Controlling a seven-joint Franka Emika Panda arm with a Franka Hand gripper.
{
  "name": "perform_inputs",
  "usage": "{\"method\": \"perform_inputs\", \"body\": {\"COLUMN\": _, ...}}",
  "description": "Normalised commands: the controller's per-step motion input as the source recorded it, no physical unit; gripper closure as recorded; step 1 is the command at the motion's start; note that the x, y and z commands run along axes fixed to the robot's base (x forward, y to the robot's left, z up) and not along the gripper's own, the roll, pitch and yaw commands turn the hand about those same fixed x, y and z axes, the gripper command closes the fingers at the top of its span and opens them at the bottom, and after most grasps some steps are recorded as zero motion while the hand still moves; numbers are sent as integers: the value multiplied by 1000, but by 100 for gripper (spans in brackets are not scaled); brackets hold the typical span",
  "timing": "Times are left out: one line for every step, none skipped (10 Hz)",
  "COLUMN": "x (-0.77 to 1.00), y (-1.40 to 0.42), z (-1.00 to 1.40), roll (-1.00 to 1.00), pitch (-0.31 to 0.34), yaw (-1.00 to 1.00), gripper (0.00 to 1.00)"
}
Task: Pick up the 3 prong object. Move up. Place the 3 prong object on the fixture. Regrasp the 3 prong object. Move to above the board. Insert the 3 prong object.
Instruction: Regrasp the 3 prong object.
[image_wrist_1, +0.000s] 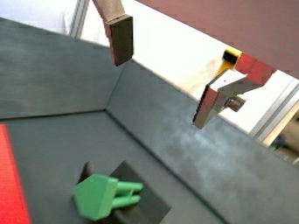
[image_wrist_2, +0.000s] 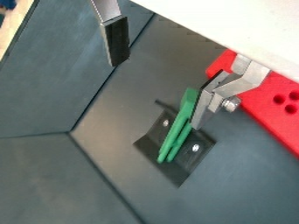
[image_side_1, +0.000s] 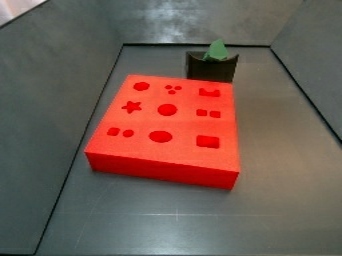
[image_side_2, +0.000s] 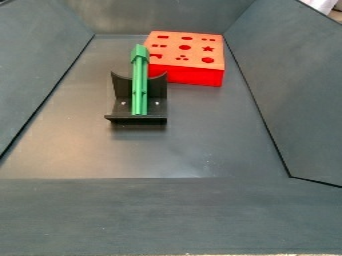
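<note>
3 prong object (image_side_2: 139, 78) seated upright in fixture (image_side_2: 136, 110); end effector (image_wrist_2: 163, 63) above, fingers apart, holding nothing.

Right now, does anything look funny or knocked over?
Nothing looks knocked over. The green 3 prong object leans upright in the fixture, beside the red board. The hand is open above the fixture, holding nothing; it does not show in the side views.

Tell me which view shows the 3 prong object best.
A side view: the 3 prong object stands full length on the fixture, unblocked. Another side view shows only its tip; a wrist view foreshortens it; in another, a finger of the open gripper above overlaps it.
</note>
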Motion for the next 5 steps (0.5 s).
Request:
{"method": "perform_inputs", "body": {"x": 110, "y": -53, "z": -9, "roll": 1000, "pitch": 211, "yaw": 192, "gripper": 0}}
{"method": "perform_inputs", "body": {"x": 112, "y": -54, "z": -11, "roll": 875, "pitch": 208, "yaw": 234, "gripper": 0}}
{"method": "perform_inputs", "body": {"x": 114, "y": -58, "z": -9, "roll": 694, "pitch": 181, "yaw": 249, "gripper": 0}}
{"method": "perform_inputs", "body": {"x": 116, "y": -60, "z": -13, "roll": 513, "pitch": 150, "yaw": 259, "gripper": 0}}
{"method": "perform_inputs", "body": {"x": 114, "y": -51, "z": -7, "roll": 301, "pitch": 105, "yaw": 262, "gripper": 0}}
